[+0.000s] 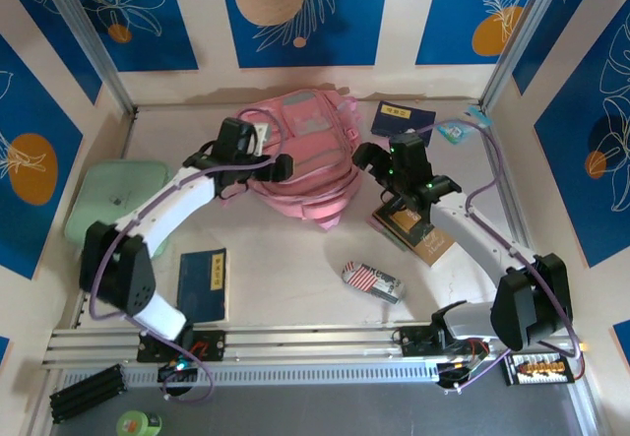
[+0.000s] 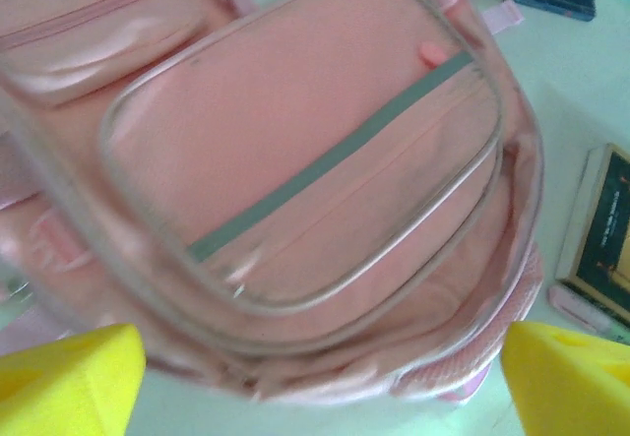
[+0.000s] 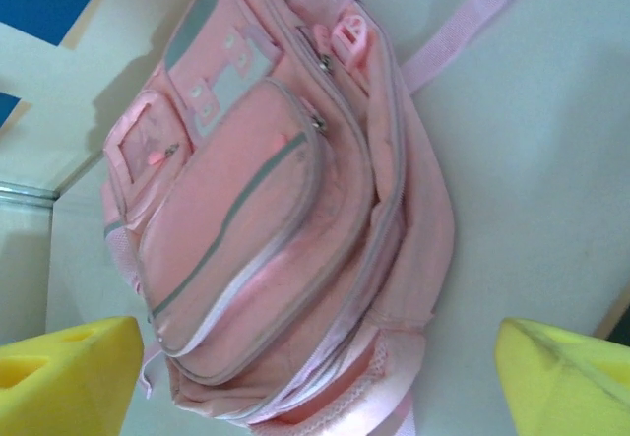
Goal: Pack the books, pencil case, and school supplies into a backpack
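- The left jaws are standing wide and gripping nothing, their yellow fingers (image 2: 69, 377) sitting at the two lower corners of the left wrist view and hovering just over the backpack (image 2: 295, 160), above its large front pocket.
- The right jaws are gaping just as wide and are also empty, hanging over the backpack's right flank.
- The backpack is lying flat on its back at the far middle of the surface (image 1: 285, 259), between the two arms, with its pockets facing up.
- Its long axis is running from the far wall towards the arms, slanting a little to the right at the near end. The greyish panel and grab loop are pointing away, so the top is probably facing the far wall.
- No compartment is gaping open. I cannot tell whether the main zip is undone or whether anything is inside.
- The packing appears to be barely starting, as the items are lying outside on the surface.
- The far navy book (image 1: 402, 118) is resting just right of the backpack, and the near navy book (image 1: 203, 283) is lying by the left arm.
- The notebook (image 1: 418, 234) is sitting under the right arm, with a thin pinkish-ended stick (image 2: 571, 303) alongside it.
- The pencil case (image 1: 372, 281) is lying near the front rail.
- Opening the backpack is likely coming next, followed by loading each item.
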